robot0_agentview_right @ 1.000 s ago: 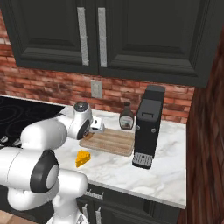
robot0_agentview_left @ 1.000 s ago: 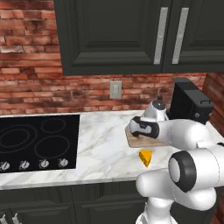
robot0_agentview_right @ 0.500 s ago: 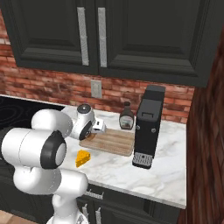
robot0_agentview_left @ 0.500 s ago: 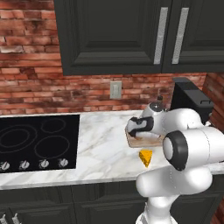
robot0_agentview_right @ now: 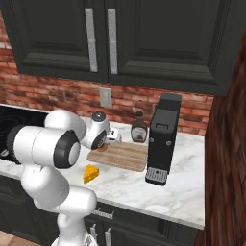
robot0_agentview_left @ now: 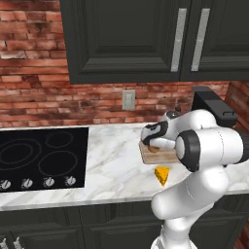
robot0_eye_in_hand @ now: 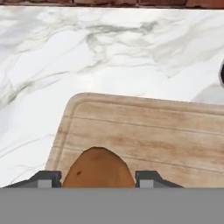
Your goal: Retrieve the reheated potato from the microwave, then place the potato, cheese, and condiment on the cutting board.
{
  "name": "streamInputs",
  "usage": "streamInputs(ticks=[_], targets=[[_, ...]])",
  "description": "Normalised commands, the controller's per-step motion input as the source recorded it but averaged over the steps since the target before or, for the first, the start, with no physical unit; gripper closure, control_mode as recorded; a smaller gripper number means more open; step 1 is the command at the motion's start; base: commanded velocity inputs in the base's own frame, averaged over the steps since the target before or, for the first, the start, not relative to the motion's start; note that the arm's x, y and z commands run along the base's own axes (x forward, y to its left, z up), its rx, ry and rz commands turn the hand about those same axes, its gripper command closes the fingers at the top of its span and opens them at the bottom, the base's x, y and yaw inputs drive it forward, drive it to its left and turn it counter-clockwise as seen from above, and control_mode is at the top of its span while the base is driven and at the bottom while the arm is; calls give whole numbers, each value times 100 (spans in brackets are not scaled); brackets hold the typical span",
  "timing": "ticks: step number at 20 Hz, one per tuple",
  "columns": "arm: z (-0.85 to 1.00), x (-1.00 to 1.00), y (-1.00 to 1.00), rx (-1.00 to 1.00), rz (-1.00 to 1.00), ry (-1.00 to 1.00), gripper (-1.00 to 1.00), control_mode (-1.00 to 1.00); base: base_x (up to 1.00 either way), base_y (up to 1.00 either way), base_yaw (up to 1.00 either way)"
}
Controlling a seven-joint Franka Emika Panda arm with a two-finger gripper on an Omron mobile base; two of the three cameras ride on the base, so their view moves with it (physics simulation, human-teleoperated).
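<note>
Claw point(robot0_eye_in_hand: 98, 177) hangs low over the left end of the board point(robot0_eye_in_hand: 148, 135), with the potato point(robot0_eye_in_hand: 98, 168) sitting between its two fingertips point(robot0_eye_in_hand: 46, 178). In the hand view each tip stands just beside a flank of the potato, so the claw looks pinched on it, though whether the tips truly press the skin I cannot tell for sure. Whether the potato rests on the wood or hangs just above it is also unclear.

From the left base view the claw point(robot0_agentview_left: 154, 144) is at the board's point(robot0_agentview_left: 163, 155) left end, and a bit of brown potato point(robot0_agentview_left: 153, 148) peeks out beneath it. From the right base view the claw point(robot0_agentview_right: 106, 139) is over the same end of the board point(robot0_agentview_right: 122, 156), the hand bent down from the white arm.

Relative to the board: it lies flat on the marble bench point(robot0_agentview_left: 114, 165). The cheese point(robot0_agentview_left: 163, 175) lies on the bench just in front of the board, off the wood; in the right base view the cheese point(robot0_agentview_right: 90, 173) sits near the board's front-left corner. The bottle point(robot0_agentview_right: 139, 130) stands upright just behind the board, near the brick wall. A coffee machine point(robot0_agentview_right: 162, 144) stands at the board's right end, touching or nearly so. A cooktop point(robot0_agentview_left: 41, 158) lies well to the board's left.
</note>
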Motion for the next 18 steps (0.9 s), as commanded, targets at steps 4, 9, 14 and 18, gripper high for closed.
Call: streamInputs(ticks=[4, 9, 14, 18], targets=[[-34, -11, -2, 0, 0, 0, 100, -100, 0, 0, 0], [-39, -18, 0, -2, 0, 0, 100, -100, 0, 0, 0], [-36, -6, -4, -2, 0, 4, 100, -100, 0, 0, 0], [-28, -2, -4, 0, 0, 4, -100, -100, 0, 0, 0]])
